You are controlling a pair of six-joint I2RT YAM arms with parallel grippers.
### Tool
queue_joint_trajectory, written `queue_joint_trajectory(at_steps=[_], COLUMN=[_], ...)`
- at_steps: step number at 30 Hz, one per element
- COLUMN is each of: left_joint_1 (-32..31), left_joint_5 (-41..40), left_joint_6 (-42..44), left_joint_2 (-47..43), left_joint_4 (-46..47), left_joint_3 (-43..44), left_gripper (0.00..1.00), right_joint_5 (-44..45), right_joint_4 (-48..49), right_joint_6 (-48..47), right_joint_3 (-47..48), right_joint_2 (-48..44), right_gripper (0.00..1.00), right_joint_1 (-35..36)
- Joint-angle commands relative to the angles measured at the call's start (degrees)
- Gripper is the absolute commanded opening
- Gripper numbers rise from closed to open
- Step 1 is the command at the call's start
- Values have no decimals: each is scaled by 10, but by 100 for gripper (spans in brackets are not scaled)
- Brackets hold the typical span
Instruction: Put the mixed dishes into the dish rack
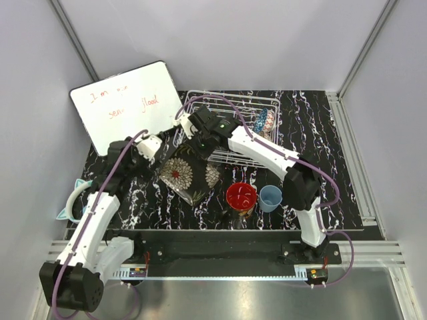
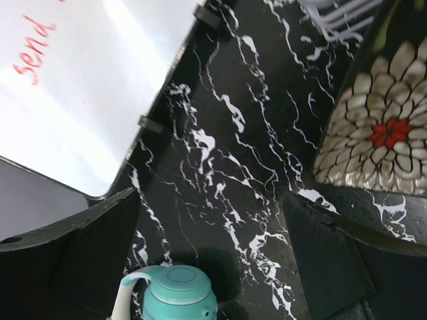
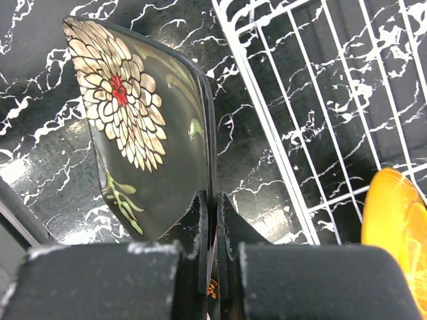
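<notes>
Crowding the middle of the tabletop (image 1: 320, 153), the floral dish (image 1: 187, 175) sits just below the lower-left corner of the dish rack (image 1: 267, 103) in the overhead view, outside the wires. The right claw (image 3: 212, 203) is clamped on its rim, one finger on each face, and the right arm stretches across the rack's lower edge, covering much of the basket from above. A blue patterned bowl (image 1: 263, 121) stands on edge among the dividers at the rack's right side. A yellow-orange plate edge (image 3: 397, 227) shows at the right border of the right wrist view, over the rack wires.

Toward the lower right of the dish, and apart from it, are the red bowl (image 1: 241, 195) and, just beside that, the pale blue cup (image 1: 270, 198). A white writing board (image 1: 127, 113) leans in the upper left, and teal headphones (image 1: 72, 203) lie at the far left edge. The left claw (image 2: 210, 200) hangs with its jaws spread wide and nothing between them, over bare tabletop between the board and the dish.

The dish is tilted, its flowered face turned up and toward frame left. Its long axis runs from the gripped rim at the top down to a corner almost straight below. Whether that low corner touches the tabletop is hard to tell.
</notes>
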Motion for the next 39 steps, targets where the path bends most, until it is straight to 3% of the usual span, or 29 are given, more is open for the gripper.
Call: queue_joint_trajectory(at_steps=[1,23,39], left_joint_1=[3,-7,-12], left_joint_5=[-9,-6,-16], left_joint_6=[9,6,-1], left_joint_2=[-2,-5,-12], left_joint_4=[43,58,44], left_joint_3=[-39,-117,-150], left_gripper=[93,93,92], right_joint_5=[19,131,130], right_joint_4=[32,32,81], right_joint_6=[-13,-72,-55], right_joint_3=[53,210,290], right_joint_2=[-63,-79,-70], right_gripper=[0,0,0], right_joint_1=[-6,-69,-225])
